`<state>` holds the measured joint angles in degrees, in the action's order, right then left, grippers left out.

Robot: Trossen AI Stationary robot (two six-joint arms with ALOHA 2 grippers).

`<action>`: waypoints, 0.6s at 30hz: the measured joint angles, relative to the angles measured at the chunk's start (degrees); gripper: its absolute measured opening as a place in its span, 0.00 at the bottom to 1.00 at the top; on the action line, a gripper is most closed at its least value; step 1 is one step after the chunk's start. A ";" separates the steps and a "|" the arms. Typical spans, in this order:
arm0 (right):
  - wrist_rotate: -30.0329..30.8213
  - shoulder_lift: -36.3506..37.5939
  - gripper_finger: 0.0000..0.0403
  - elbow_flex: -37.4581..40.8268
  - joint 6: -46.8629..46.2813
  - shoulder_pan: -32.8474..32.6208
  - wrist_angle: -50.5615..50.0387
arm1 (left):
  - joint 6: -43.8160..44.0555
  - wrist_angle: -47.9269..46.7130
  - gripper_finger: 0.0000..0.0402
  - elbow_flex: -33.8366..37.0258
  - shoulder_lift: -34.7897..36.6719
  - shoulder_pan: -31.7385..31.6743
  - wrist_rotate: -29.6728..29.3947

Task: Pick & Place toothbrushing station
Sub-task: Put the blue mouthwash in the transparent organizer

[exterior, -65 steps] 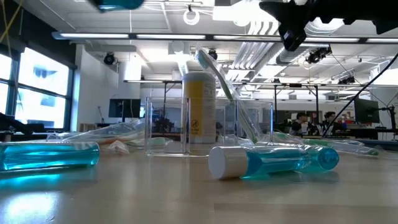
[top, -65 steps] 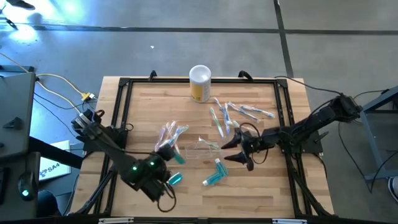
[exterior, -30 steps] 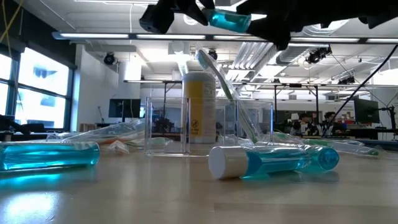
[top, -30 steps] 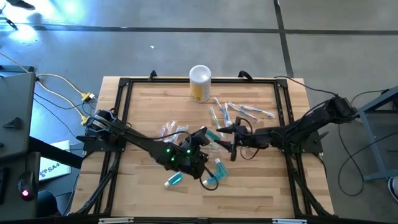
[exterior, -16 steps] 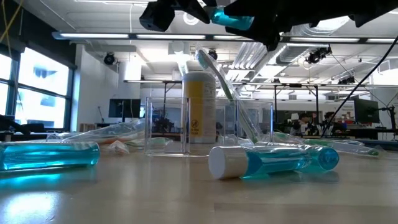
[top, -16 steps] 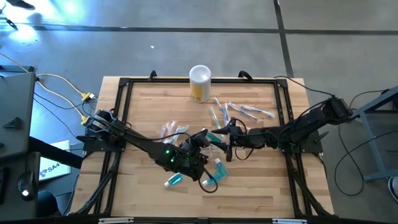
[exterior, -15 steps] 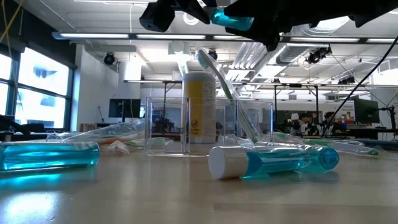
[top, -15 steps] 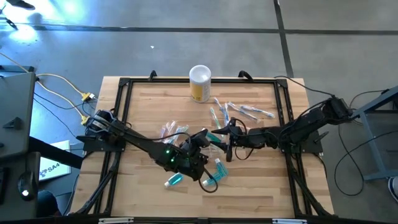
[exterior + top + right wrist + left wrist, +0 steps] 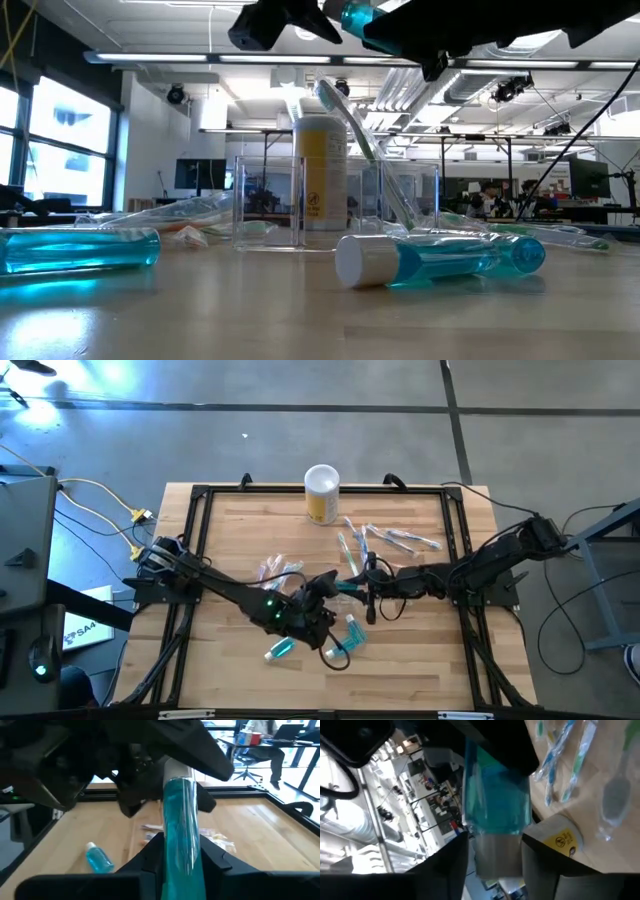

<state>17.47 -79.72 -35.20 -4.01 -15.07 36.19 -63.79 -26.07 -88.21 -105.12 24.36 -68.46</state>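
A teal toothpaste tube with a white cap hangs in the air over the table's middle, between both grippers. My right gripper reaches in from the table's right and is shut on the tube. My left gripper comes from the left. It is open, with a finger on either side of the cap; whether they touch the cap, I cannot tell. Two more teal tubes lie flat on the wood. Loose toothbrushes lie at the back right. My right gripper pinches the tube's teal body between its two fingers, at the end away from the cap. The fingers come level from the table's right and lie along the tube. The tube is lifted clear and roughly level, its cap pointing at my left gripper.
A yellow-and-white can stands at the far edge. Wrapped toothbrushes lie left of centre. In the low view a clear container stands under the grippers with a toothbrush leaning in it. A black frame rims the table.
My right gripper has closed in on the tube's tail end from the table's right and taken hold of it. The tube has tipped slightly, still held up between both grippers.
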 joint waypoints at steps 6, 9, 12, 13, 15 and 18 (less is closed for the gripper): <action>2.04 0.04 0.16 0.00 0.42 -0.26 -1.04 | 2.63 1.45 0.51 -0.01 0.02 0.76 -0.06; 9.91 1.71 0.16 -0.02 1.80 -1.95 -5.28 | 2.82 1.57 0.52 0.00 0.02 2.00 -5.20; 17.73 3.35 0.16 -0.01 3.17 -4.07 -8.87 | 7.93 2.63 0.52 0.00 0.07 3.04 -10.01; 19.57 4.14 0.16 0.02 3.78 -5.03 -10.09 | 10.45 2.63 0.52 -0.02 0.31 3.34 -11.09; 21.89 5.86 0.16 0.00 4.33 -6.65 -10.72 | 13.85 1.94 0.52 0.05 1.44 3.52 -12.70; 25.48 7.48 0.16 -0.09 4.42 -8.86 -12.12 | 22.47 1.75 0.52 0.02 4.67 3.41 -11.27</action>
<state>42.95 -72.24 -35.29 0.41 -23.93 24.08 -41.31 -24.32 -88.18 -100.45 27.77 -79.73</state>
